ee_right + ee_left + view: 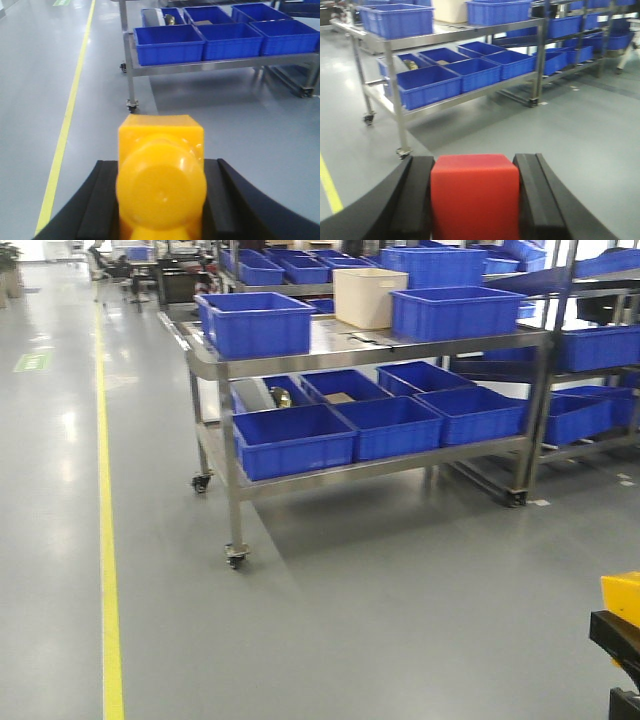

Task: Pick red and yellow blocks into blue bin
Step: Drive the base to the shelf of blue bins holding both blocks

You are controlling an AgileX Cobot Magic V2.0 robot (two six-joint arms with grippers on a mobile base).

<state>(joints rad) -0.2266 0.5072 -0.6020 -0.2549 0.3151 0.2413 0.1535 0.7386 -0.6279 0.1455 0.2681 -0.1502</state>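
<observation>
In the left wrist view my left gripper (474,162) is shut on the plain red cube (475,200), which fills the gap between the two black fingers (415,200). In the right wrist view my right gripper (161,167) is shut on the yellow studded brick (160,145), with one round stud facing the camera. The brick also shows at the bottom right edge of the front view (622,598), above the black gripper (615,635). Both hang above the grey floor, well short of the cart. I cannot pick out the smooth-walled blue bin among the blue crates.
A steel cart on castors (370,350) stands ahead, carrying blue crates (255,322) and a cream tub (368,296) on top and several blue crates (295,440) on its lower shelf. More racks of crates stand behind it. A yellow floor line (108,570) runs along the left.
</observation>
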